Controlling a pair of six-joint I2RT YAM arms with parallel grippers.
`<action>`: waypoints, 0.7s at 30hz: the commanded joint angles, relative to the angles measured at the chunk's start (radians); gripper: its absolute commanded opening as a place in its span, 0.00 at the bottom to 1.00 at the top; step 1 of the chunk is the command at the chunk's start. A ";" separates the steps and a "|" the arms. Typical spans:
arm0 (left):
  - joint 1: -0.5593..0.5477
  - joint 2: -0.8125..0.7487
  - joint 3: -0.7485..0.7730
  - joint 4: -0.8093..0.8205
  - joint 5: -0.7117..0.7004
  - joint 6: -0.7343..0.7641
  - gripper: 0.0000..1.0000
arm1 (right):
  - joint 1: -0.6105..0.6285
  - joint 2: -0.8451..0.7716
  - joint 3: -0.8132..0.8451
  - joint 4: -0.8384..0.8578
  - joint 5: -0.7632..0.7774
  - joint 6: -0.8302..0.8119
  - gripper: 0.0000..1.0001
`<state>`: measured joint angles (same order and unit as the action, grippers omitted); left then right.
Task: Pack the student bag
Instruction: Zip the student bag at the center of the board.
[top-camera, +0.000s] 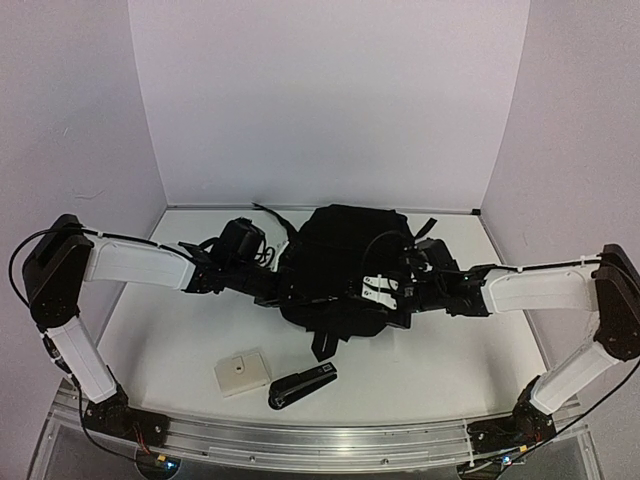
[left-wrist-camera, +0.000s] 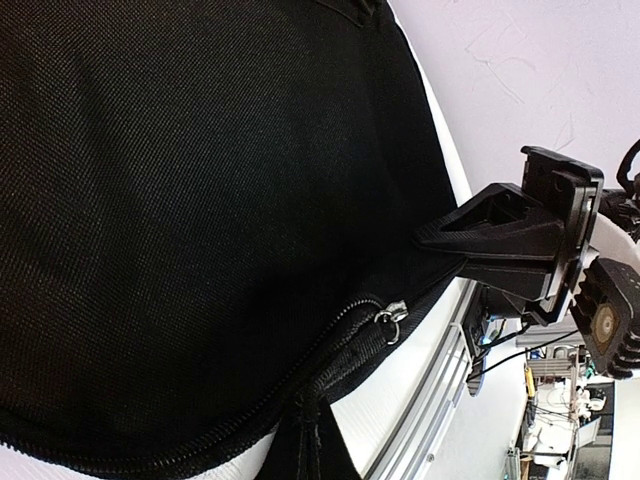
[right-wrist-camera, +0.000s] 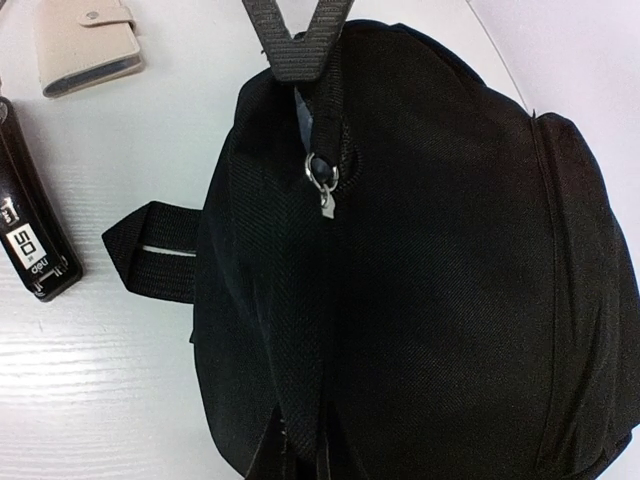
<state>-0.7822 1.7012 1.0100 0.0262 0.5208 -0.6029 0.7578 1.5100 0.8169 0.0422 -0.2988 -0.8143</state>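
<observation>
Student bag (top-camera: 345, 250) lies mid-table toward the back wall, straps trailing off its near edge, with one of my arms on each side. Right gripper (right-wrist-camera: 298, 68) is pinched closed on the bag's fabric just beside the silver zipper pull (right-wrist-camera: 322, 180). The left gripper (left-wrist-camera: 308, 412) is closed too, tips down at the zipper line on the bag's other side, though I cannot tell whether any cloth is caught in it. Black stapler (top-camera: 302, 385) and beige card case (top-camera: 242, 372) sit near the front of the table (top-camera: 450, 370), apart from the bag.
</observation>
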 joint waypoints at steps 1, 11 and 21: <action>0.076 -0.060 -0.038 -0.079 -0.129 0.006 0.00 | -0.051 -0.073 -0.032 -0.103 0.084 -0.024 0.00; 0.164 -0.181 -0.037 -0.162 -0.104 0.081 0.00 | -0.213 -0.118 -0.070 -0.147 0.085 -0.060 0.00; -0.028 0.040 0.200 -0.062 0.101 0.123 0.00 | -0.269 -0.070 0.034 -0.262 0.062 -0.066 0.30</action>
<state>-0.7747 1.6707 1.0973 -0.0185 0.5906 -0.5026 0.5600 1.4296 0.7921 -0.0059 -0.4005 -0.8901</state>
